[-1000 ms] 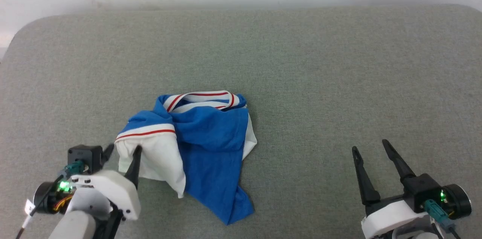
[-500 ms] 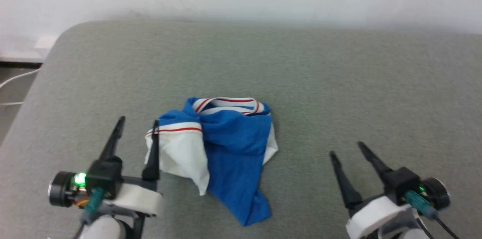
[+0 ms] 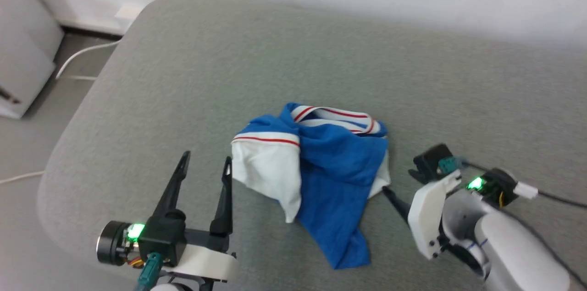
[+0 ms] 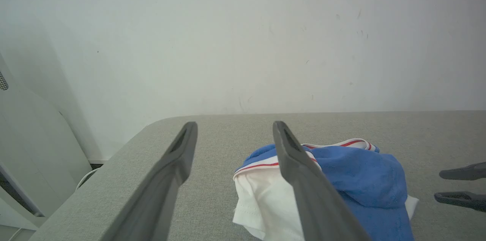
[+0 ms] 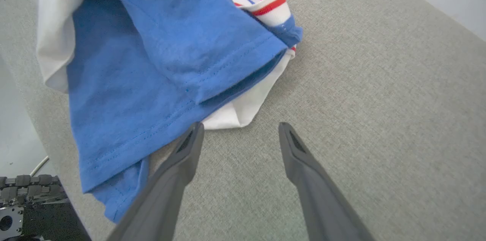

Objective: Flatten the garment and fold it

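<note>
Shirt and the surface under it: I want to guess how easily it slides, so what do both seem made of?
Shirt: probably a soft cotton-like knit, matte; it lies in limp folds, and the hem shows two rows of stitching.
Surface: looks like grey woven upholstery fabric, matte; it has a fine weave grain and a rounded, padded-looking corner.

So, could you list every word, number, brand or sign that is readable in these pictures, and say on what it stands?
No readable text anywhere.
Shirt: crumpled; the exposed folds are plain blue and white cloth with red stripes, no print.
Left tool and right tool: no legible marking.
</note>
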### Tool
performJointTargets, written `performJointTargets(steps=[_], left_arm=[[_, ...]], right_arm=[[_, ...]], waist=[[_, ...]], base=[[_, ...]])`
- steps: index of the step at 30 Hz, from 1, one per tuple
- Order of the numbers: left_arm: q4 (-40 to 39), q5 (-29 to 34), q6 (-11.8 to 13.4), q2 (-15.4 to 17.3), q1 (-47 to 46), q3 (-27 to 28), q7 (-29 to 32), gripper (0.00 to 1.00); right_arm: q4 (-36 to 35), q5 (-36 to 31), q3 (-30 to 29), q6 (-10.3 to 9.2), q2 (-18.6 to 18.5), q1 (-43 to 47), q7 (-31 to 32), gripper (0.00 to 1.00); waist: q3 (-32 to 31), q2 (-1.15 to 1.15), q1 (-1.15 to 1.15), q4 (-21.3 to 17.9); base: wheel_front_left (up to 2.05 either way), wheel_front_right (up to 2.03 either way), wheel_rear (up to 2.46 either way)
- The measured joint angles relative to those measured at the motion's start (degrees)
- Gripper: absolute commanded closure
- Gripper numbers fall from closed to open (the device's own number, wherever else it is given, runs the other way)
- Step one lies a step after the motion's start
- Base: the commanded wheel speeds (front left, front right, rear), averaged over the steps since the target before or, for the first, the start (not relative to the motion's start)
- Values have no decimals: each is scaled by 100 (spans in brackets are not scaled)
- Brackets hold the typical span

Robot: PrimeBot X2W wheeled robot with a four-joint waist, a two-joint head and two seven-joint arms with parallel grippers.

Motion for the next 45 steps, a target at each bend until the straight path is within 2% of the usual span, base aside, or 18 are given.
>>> performJointTargets(steps=[6,15,17,18,23,29,33,38,43,44,45], left_arm=[[20,94,-201,-179,-111,97,0,0],[29,204,-396,-420,-124,225,0,0],[38,243,-416,-447,-125,250,0,0],[45,245,-444,-455,-126,268,0,0],[104,279,-502,-502,-131,355,0,0],[146,344,-590,-544,-127,477,0,0],[164,345,-641,-542,-72,583,0,0],[187,345,-705,-557,25,634,0,0],[231,344,-794,-613,24,608,0,0],[265,344,-804,-627,23,593,0,0],[307,342,-813,-647,22,572,0,0]], right_arm=[[714,136,159,-1,-113,-571,407,0],[1444,129,369,-7,-97,-1005,447,0],[1516,149,449,-8,-105,-1090,432,78],[1548,176,479,-8,-110,-1127,388,100],[1668,279,672,3,-100,-1216,146,100],[1760,293,509,10,-243,-1086,-141,100],[1662,254,67,5,-683,-842,-146,100],[1310,44,-747,0,-1268,-447,183,100],[898,-232,-1451,0,-1301,26,389,100],[884,-180,-1628,0,-1178,137,376,80],[875,-153,-1795,0,-1031,243,296,0]], waist=[[202,0,0,421],[545,0,0,862],[604,0,-1,913],[627,0,-1,929],[648,0,0,885],[458,0,0,704],[292,0,0,488],[100,0,0,134],[-24,0,0,-239],[-38,0,0,-307],[-51,0,0,-373]], base=[[0,0,0],[0,0,0],[0,0,0],[0,0,0],[0,0,0],[0,0,0],[0,0,0],[0,0,0],[0,0,0],[0,0,0],[0,0,0]])
